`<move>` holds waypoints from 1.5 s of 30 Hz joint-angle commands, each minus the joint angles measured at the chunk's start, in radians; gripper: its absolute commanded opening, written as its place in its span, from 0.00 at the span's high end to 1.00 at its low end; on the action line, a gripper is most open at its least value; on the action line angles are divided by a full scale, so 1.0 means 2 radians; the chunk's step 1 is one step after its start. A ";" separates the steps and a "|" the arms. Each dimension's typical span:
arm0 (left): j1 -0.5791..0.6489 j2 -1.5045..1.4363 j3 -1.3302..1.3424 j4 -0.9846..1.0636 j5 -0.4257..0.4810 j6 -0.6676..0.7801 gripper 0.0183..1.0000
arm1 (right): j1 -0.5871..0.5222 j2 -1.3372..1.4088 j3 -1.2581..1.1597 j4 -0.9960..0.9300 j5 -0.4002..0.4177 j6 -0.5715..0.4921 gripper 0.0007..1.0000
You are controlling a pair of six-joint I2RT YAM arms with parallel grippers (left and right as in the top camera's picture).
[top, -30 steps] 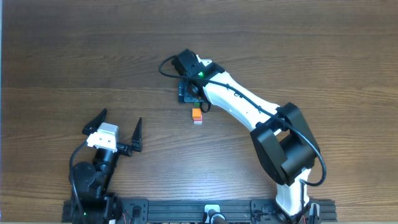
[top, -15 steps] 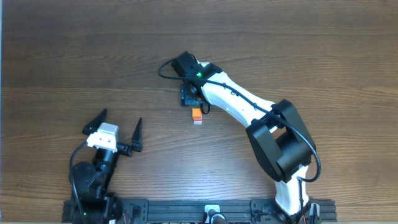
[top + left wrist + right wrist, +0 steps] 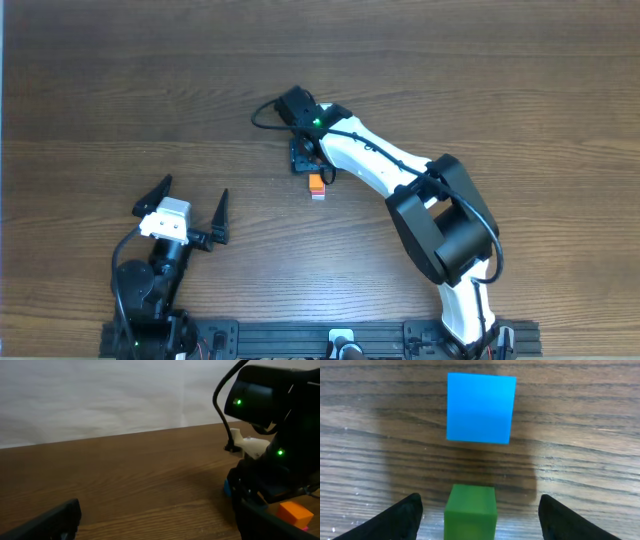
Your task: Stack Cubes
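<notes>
The green cube (image 3: 470, 510) is cut off by the right wrist view's edge.

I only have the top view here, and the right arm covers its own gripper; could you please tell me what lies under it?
Observer: A green cube sits on the table between the fingers of the right gripper.
Operator: Thank you. Are the fingers closed on it?
Observer: No, they stand wide open, clear of the cube on both sides.
Operator: And where is the blue cube?
Observer: The blue cube lies just beyond the green one, apart from it, with bare wood between them.
</notes>
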 commanded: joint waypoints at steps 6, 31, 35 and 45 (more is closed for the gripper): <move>0.003 -0.004 -0.003 0.002 0.005 0.007 0.00 | 0.004 0.005 0.010 0.010 -0.003 -0.001 0.38; 0.003 -0.004 -0.003 0.002 0.005 0.007 0.00 | 0.006 0.005 0.010 0.014 -0.003 -0.002 0.62; 0.003 -0.004 -0.003 0.002 0.005 0.007 0.00 | 0.006 0.005 0.010 0.014 -0.003 -0.002 0.63; 0.003 -0.004 -0.003 0.002 0.005 0.007 0.00 | 0.006 0.005 0.010 0.017 -0.003 -0.002 0.69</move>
